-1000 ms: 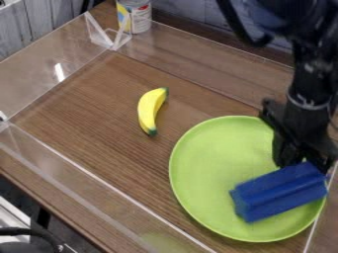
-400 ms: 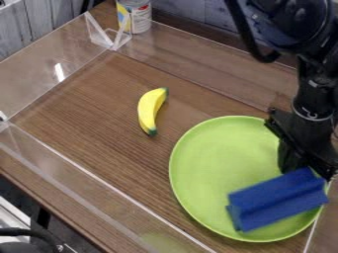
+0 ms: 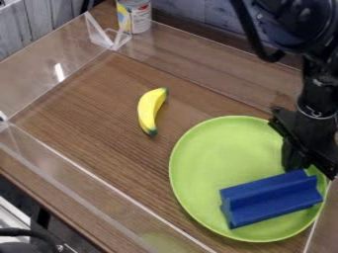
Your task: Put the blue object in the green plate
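Note:
The blue object (image 3: 270,199), a royal-blue elongated block, lies tilted over the right part of the green plate (image 3: 218,163), on its surface. My gripper (image 3: 311,170) points straight down at the block's right end. Its black fingers have let go of that end. The fingertips themselves are hidden behind the block's upper edge.
A yellow banana (image 3: 152,109) lies on the wooden tabletop left of the plate. Clear acrylic walls (image 3: 53,74) fence the table's left and front sides. A can (image 3: 132,15) stands at the far back beside a clear stand.
The blue block has sunk a little and drifted toward the plate's front, and its tilt has flattened. The gripper let go of it and shifted a little to the right. The banana and the plate have not moved.

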You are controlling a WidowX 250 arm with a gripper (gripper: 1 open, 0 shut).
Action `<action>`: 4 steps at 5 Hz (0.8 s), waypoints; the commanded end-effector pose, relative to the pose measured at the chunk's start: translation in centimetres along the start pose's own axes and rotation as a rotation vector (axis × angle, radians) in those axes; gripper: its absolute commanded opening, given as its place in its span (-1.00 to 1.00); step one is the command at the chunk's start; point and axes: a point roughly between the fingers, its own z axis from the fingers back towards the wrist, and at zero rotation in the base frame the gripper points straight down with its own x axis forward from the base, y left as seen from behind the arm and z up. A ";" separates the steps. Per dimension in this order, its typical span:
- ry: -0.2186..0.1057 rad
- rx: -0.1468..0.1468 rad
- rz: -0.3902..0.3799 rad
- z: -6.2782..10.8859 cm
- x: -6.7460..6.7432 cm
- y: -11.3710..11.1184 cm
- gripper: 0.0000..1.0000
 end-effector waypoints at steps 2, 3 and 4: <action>0.009 -0.005 -0.010 -0.1 0.2 0.0 -1.00; 0.012 -0.005 -0.010 -0.1 0.4 0.0 -1.00; 0.015 -0.006 -0.010 -0.2 0.5 0.1 -1.00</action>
